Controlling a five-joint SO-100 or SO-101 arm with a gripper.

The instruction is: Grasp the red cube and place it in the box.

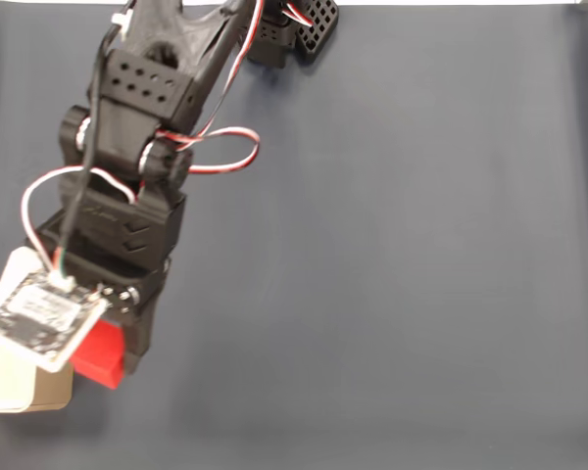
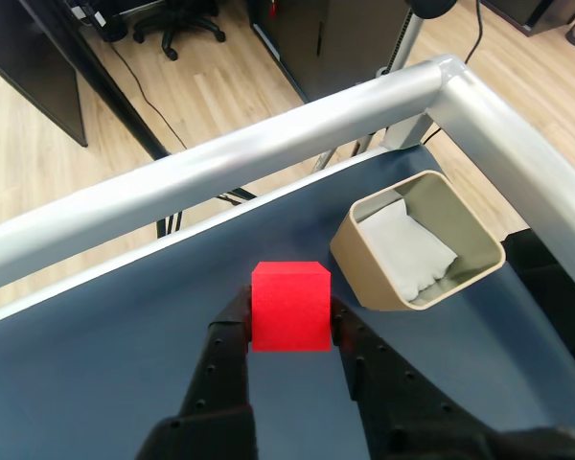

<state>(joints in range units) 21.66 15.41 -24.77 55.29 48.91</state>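
Observation:
The red cube (image 2: 289,305) sits clamped between the two black fingers of my gripper (image 2: 289,321), which is shut on it and holds it above the dark blue table. In the fixed view the red cube (image 1: 100,352) shows below the arm's wrist, with my gripper (image 1: 113,357) at the lower left. The box (image 2: 417,244), beige with a white lining, stands open-topped just right of and beyond the cube in the other view. At the left edge of the fixed view the box (image 1: 15,387) is partly covered by the arm's camera board.
A silver metal rail (image 2: 268,144) runs along the table's far edge and bends down the right side behind the box. The arm's base (image 1: 294,29) sits at the top of the fixed view. The dark mat (image 1: 402,274) stretches open to the right.

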